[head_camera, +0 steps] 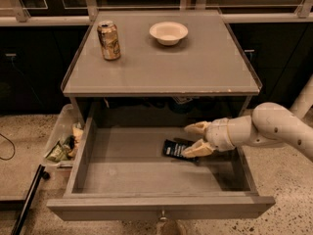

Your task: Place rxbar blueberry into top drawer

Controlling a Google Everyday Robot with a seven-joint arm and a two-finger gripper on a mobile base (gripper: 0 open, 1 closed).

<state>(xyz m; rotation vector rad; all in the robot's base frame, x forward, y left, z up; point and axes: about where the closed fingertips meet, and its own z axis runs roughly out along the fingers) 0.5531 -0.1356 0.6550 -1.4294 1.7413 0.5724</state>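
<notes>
The top drawer (pixel 128 173) is pulled wide open under the grey table, its small knob (pixel 163 214) at the front. The rxbar blueberry (pixel 173 149), a dark navy bar, lies flat on the drawer bottom, right of the middle. My gripper (pixel 196 139) is inside the drawer just right of the bar, coming in from the right on a white arm (pixel 274 129). It is open, with one finger (pixel 197 128) above and behind the bar and the other finger (pixel 195 150) at the bar's right end. It holds nothing.
A tan drink can (pixel 109 40) and a white bowl (pixel 168 33) stand on the tabletop (pixel 166 67) above the drawer. A clear plastic bin of wrappers (pixel 63 146) sits on the floor left of the drawer. A black pole (pixel 27 202) lies at lower left.
</notes>
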